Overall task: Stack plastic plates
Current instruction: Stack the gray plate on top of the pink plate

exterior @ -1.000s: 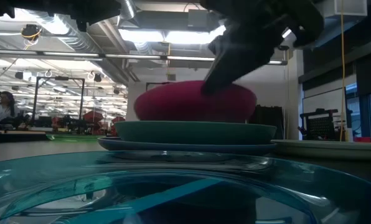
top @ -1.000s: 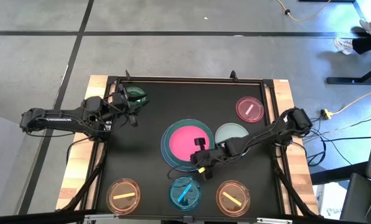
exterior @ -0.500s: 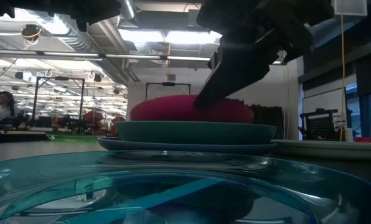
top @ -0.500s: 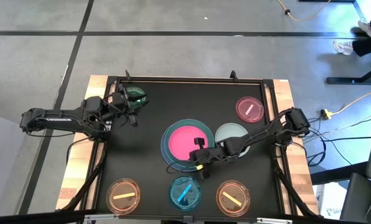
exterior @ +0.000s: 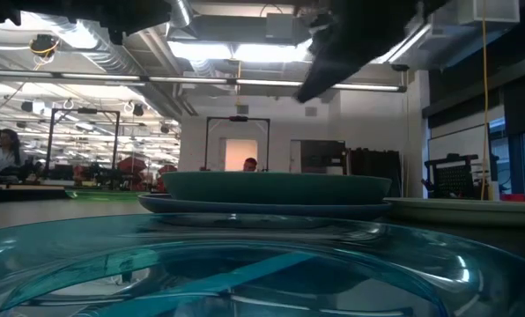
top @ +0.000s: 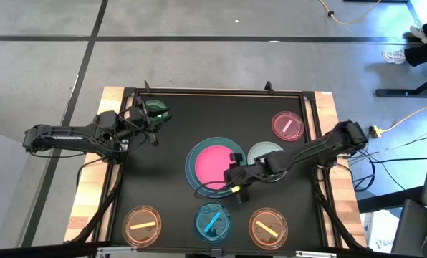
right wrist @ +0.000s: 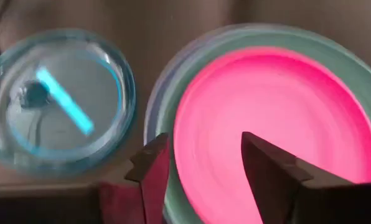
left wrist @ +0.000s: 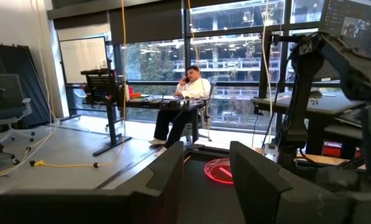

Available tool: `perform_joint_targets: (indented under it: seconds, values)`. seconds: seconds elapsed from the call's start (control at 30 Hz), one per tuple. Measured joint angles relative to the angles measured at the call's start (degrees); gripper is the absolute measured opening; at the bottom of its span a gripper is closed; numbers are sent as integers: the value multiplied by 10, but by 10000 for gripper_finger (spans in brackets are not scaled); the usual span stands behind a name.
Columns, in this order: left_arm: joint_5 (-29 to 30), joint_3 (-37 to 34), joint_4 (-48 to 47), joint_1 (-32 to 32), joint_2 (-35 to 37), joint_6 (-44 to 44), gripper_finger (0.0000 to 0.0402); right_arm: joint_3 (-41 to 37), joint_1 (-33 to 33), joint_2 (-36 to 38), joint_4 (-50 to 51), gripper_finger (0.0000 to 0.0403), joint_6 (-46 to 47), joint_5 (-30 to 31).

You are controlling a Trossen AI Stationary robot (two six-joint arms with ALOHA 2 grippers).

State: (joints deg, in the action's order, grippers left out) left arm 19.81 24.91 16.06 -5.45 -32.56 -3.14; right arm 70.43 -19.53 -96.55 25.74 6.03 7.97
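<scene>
A pink plate (top: 212,163) lies flat inside a teal plate (top: 193,176), which rests on a blue plate (exterior: 262,209) at the table's middle. In the low view the teal plate's (exterior: 276,187) rim hides the pink one. My right gripper (top: 233,180) hovers open above the stack's near right edge; in its wrist view the right gripper's (right wrist: 204,171) fingers stand over the pink plate (right wrist: 272,112) without touching it. My left gripper (top: 146,123) waits open at the far left, beside a small green plate (top: 155,110). A pale grey-green plate (top: 266,153) lies right of the stack.
Small translucent plates lie about the table: a pink one (top: 287,125) at the far right, a blue one (top: 212,221) at the near middle, and orange ones at the near left (top: 142,223) and near right (top: 268,226). A person sits far off in the room (left wrist: 182,106).
My right gripper has opened and let go of the pink plate, then risen clear of it. The pink plate stood raised and tilted above the teal plate's rim; it has dropped flat into the teal plate and no longer shows above that rim in the low view.
</scene>
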Motion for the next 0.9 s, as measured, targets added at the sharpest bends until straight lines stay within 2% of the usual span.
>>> perform_joint_targets:
  seconds: [0.1,0.27,0.43,0.63,0.9]
  values:
    - [0,0,-1,0,0,0,124,-7,0,38,59,188,27,8]
    - [0,0,-2,0,0,0,124,-62,0,91,130,184,94,16]
    - [0,0,-2,0,0,0,124,-152,0,130,156,183,177,-35]
    - [0,0,-1,0,0,0,124,-249,0,131,139,183,249,-93]
    - [0,0,-1,0,0,0,124,-303,0,131,74,171,254,-101]
